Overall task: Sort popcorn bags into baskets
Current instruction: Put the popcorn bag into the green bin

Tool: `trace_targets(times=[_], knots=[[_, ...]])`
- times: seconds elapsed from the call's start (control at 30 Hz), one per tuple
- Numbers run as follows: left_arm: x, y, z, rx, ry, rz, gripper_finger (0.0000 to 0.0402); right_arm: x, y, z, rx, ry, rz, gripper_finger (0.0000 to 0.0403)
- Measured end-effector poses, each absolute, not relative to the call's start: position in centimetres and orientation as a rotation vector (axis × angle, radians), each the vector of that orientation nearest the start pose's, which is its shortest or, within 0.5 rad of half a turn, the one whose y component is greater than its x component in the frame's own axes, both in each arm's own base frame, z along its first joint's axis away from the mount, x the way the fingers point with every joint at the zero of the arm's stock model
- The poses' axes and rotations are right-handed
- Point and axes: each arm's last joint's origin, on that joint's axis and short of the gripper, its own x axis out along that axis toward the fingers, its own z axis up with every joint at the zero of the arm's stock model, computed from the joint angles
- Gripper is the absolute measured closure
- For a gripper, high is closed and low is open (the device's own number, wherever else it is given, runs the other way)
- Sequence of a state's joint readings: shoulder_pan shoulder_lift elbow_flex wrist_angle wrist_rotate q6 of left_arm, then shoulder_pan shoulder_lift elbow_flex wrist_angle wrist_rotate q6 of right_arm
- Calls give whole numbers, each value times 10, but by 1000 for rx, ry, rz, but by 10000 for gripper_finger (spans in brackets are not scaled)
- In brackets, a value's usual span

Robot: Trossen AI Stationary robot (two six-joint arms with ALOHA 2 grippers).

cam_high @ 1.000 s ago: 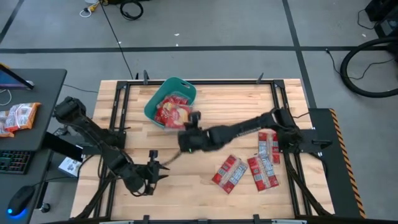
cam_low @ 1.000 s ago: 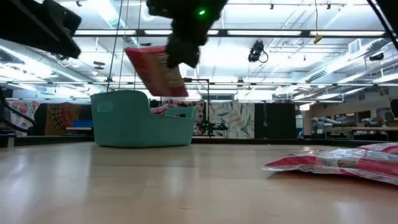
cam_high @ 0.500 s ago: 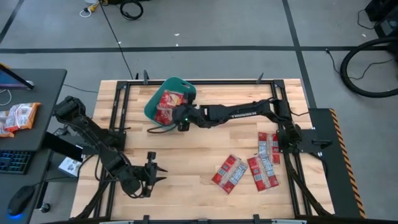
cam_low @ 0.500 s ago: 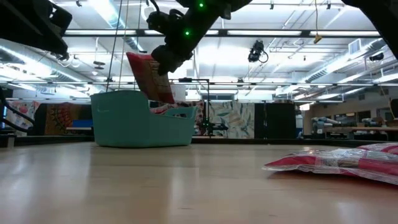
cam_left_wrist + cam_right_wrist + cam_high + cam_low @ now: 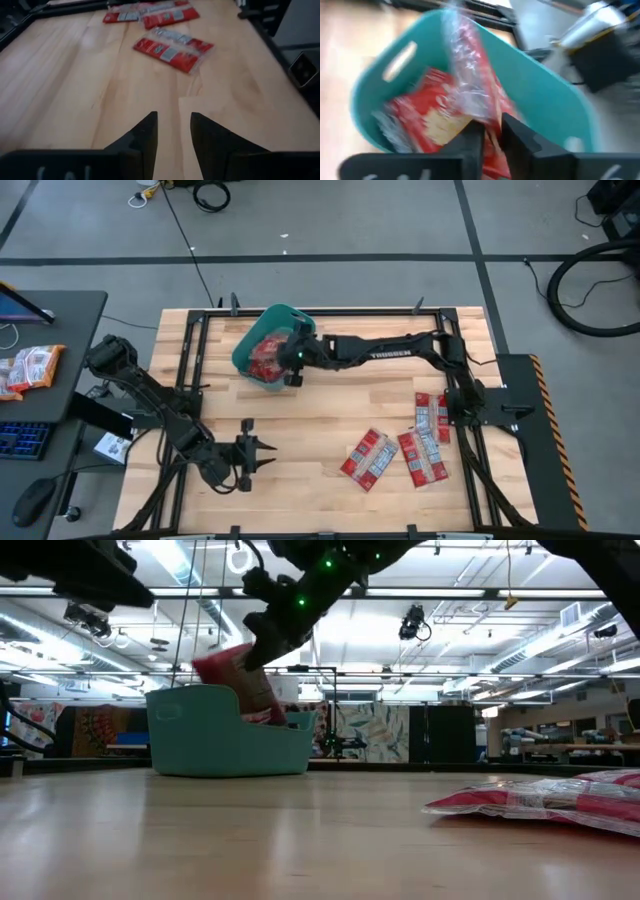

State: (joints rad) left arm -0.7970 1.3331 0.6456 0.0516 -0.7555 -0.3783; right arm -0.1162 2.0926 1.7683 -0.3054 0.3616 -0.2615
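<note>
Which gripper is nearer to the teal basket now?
The right. The right gripper hangs over the teal basket with a popcorn bag going in; the left gripper waits over bare wood near the table's front.

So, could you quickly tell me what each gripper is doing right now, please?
Left gripper: open, holding nothing, well above the table.
Right gripper: over the basket, popcorn bag between its fingers; whether it still grips cannot be told.
</note>
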Motion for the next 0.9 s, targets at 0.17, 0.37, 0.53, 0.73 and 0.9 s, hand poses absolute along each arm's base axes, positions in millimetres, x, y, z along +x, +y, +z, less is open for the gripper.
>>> trace_targets(times=[0.17,0.37,0.53,0.73,0.9], knots=[[195,-171,201,74,428,35,281,477,-81,257,-106,596,-146,290],[195,-172,200,70,436,17,281,474,-80,260,-51,588,-52,279],[194,-173,200,64,452,-17,281,460,-73,283,-121,613,-99,280],[194,-172,199,90,454,-21,281,437,-46,310,-133,682,-103,280],[194,-172,199,123,453,-26,281,419,-10,306,-85,862,-44,280]])
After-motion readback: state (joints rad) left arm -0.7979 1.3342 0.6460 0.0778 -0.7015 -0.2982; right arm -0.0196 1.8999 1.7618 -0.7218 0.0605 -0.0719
